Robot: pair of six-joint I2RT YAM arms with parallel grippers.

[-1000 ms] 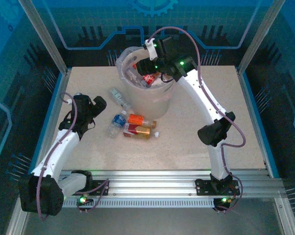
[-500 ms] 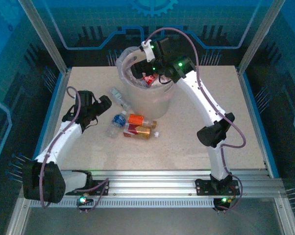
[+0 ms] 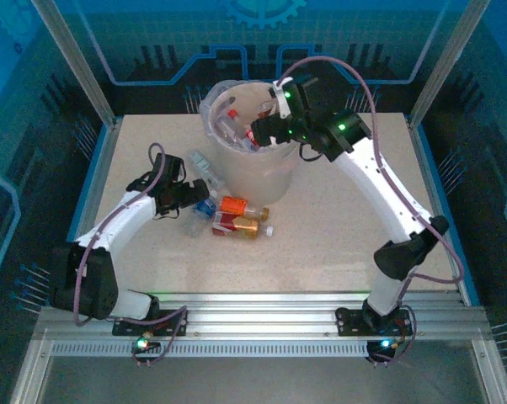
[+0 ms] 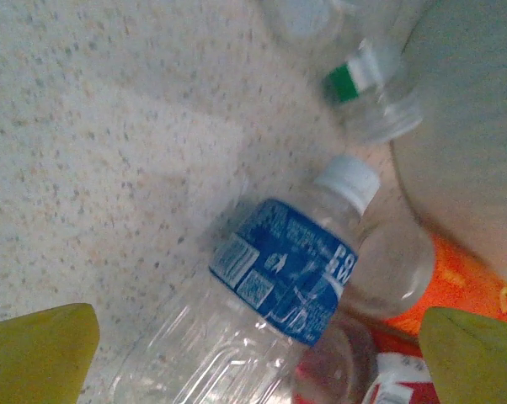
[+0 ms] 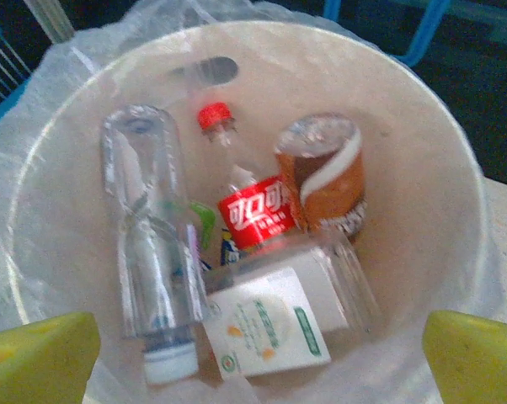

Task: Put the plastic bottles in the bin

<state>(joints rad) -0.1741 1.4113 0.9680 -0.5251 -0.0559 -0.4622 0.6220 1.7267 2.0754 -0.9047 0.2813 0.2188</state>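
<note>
Several plastic bottles lie in the bin (image 3: 258, 172); in the right wrist view a clear one with a white cap (image 5: 148, 252), a red-labelled one (image 5: 255, 206), an orange-brown container (image 5: 325, 172) and a white-labelled box (image 5: 266, 324) rest on its floor (image 5: 422, 244). My right gripper (image 3: 266, 133) (image 5: 258, 362) hangs open over the bin's mouth, nothing between its fingers. My left gripper (image 3: 189, 199) (image 4: 258, 362) is open low over the table, above a blue-labelled bottle (image 3: 205, 206) (image 4: 283, 269) without touching it. Orange-labelled (image 3: 241, 205) (image 4: 460, 282) and red-labelled (image 3: 234, 223) bottles lie just beyond it.
A clear bottle with a green band (image 3: 201, 164) (image 4: 367, 84) lies against the bin's left foot, and the bin wall (image 4: 472, 143) stands close to my left gripper. The speckled table (image 3: 346, 227) has free room on the right half. Metal posts and blue panels fence the table.
My right gripper has opened over the bin and its arm has swung to the right. My left arm has moved right and down toward the blue-labelled bottle.
</note>
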